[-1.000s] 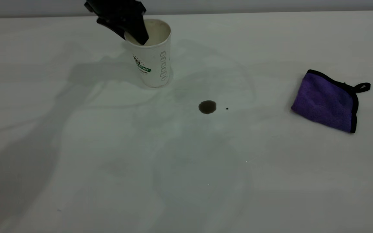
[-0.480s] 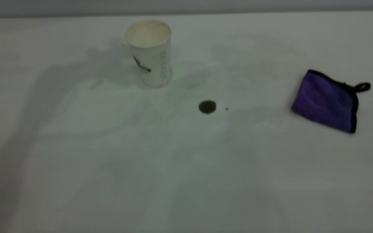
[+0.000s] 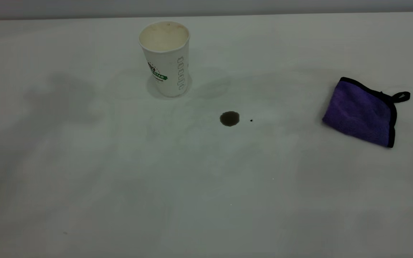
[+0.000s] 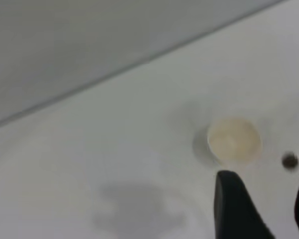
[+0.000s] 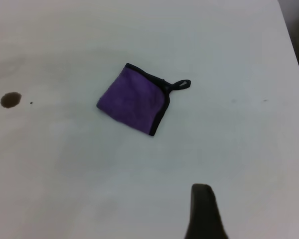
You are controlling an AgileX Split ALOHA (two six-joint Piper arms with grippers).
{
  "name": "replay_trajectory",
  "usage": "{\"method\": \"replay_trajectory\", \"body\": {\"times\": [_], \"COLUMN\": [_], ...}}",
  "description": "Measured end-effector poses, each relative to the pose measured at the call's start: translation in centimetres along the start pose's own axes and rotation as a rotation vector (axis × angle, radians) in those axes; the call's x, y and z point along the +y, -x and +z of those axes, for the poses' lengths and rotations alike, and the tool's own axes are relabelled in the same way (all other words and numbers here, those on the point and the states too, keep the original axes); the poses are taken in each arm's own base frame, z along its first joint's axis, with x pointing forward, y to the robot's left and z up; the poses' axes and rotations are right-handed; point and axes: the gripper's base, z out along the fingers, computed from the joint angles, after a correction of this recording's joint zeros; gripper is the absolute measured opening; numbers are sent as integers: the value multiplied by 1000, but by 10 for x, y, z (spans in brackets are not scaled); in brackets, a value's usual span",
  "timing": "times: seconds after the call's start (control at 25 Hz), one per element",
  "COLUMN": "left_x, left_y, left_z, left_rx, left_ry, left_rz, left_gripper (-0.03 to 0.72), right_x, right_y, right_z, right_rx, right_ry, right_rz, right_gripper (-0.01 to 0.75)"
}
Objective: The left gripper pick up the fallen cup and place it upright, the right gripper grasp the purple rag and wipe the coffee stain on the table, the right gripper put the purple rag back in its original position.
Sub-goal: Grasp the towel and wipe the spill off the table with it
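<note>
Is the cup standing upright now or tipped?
Upright: the cup stands on its base on the table, open mouth up, nothing gripping it.

cup (image 3: 166,59): 1 | purple rag (image 3: 362,113): 1 | coffee stain (image 3: 229,118): 1 | table (image 3: 120,179): 1

- A wide white table (image 3: 206,200) fills nearly the whole exterior view, its matte top marked by a few tiny dark specks (image 3: 251,120).
- Beyond the table's far edge runs a plain grey wall (image 3: 299,6), seen only as a narrow band.
- Soft, even light falls from above, leaving faint, blurred grey shadows (image 3: 63,96) towards the table's left side.
- In the left wrist view the same grey wall (image 4: 89,45) meets the table's edge along a slanting line.
</note>
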Motion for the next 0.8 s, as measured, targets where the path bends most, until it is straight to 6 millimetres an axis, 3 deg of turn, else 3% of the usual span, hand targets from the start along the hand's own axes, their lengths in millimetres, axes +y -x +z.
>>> {"method": "replay_trajectory", "body": {"times": [0.4, 0.8], "left_x": [-35, -63], "left_y": [-135, -270], "left_z": [-53, -44], "left_rx": [133, 250], "left_ry": [-4, 11], "left_rz": [-36, -233], "left_gripper": [281, 275], "right_x": [0, 0], "right_y": [0, 0], "right_z": [0, 0], "right_rx": [0, 0], "right_ry": [0, 0], "right_rz": [0, 0], "right_gripper": [545, 545]}}
